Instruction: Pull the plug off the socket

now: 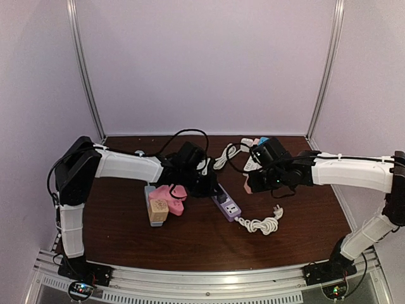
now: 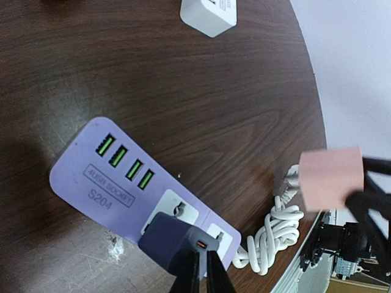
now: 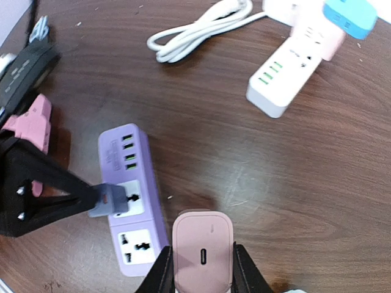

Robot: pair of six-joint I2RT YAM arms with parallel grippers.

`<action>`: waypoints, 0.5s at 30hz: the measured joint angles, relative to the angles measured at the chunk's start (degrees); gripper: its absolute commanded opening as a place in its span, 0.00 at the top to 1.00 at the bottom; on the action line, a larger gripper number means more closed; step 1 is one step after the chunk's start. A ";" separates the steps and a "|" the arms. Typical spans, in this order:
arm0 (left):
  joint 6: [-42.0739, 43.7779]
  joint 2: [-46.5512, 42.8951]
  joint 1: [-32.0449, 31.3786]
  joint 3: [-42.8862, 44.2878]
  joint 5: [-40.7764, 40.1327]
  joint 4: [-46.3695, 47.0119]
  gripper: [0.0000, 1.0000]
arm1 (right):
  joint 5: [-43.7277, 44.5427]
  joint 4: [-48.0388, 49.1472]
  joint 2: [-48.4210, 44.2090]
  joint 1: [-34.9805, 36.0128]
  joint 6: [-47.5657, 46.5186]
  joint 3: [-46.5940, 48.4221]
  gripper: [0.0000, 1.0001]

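Left claw (image 2: 203,271) is pinched fully closed on the end of the blue-grey plug (image 2: 174,241), which sits at a socket on the purple power strip (image 2: 116,177) lying on the bench (image 2: 183,91). In the right wrist view its pins look partly out, tilted. Right claw (image 3: 202,268) is clamped narrow on a pink plug (image 3: 201,241), held clear above the strip. Step in hand looks like extraction of the pink plug. Next move calls for the left claw to let go of the blue-grey plug.
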 measured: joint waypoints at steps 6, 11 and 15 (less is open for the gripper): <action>1.33 0.48 -0.26 2.40 -0.87 -3.52 0.94 | -6.71 5.20 -3.65 -13.29 1.81 -7.17 1.00; 2.91 0.50 -0.26 4.37 -1.29 -6.10 0.91 | -13.11 11.43 -3.74 -21.94 2.47 -11.06 1.00; 4.00 0.50 -0.31 6.71 -1.03 -6.58 0.91 | -19.61 17.86 -2.89 -29.11 2.91 -13.27 0.99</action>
